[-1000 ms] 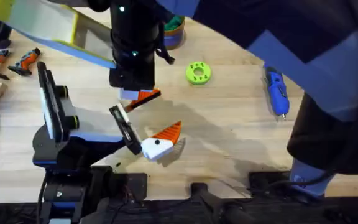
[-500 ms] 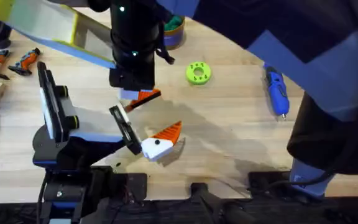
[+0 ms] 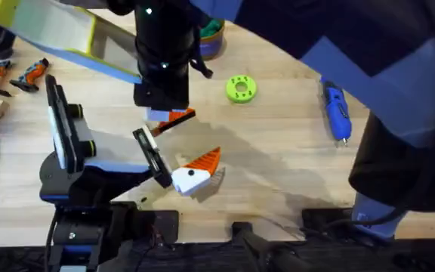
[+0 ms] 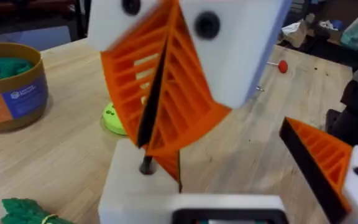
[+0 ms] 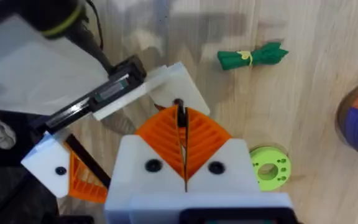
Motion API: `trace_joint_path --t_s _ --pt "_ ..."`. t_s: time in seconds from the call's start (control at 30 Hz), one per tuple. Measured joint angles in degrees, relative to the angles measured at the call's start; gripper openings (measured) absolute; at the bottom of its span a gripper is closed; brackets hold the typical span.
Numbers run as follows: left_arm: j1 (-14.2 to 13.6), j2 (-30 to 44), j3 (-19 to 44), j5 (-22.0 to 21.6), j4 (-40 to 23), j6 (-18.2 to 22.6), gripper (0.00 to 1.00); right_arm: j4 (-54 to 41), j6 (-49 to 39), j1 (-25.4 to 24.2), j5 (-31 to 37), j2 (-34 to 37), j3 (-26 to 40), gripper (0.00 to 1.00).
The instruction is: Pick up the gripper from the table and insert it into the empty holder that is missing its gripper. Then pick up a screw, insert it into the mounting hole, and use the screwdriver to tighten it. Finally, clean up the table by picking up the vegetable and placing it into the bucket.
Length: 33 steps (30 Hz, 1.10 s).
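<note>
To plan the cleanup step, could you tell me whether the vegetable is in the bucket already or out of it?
Out. The vegetable lies on the bare wood of the table, apart from the bucket.

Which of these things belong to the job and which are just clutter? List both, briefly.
Job:
- orange gripper
- holder
- screwdriver
- vegetable
- bucket

Lying about:
- lime-green disc
- orange-and-black tools
</note>
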Motion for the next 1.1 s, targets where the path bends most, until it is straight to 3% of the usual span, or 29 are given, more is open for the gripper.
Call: trace_joint_path --t_s 1.1 --pt "0.00 0.00 0.00 0.00 0.00 0.04 0.985 0.01 0.00 0.00 -0.66 0.00 0.00 0.006"
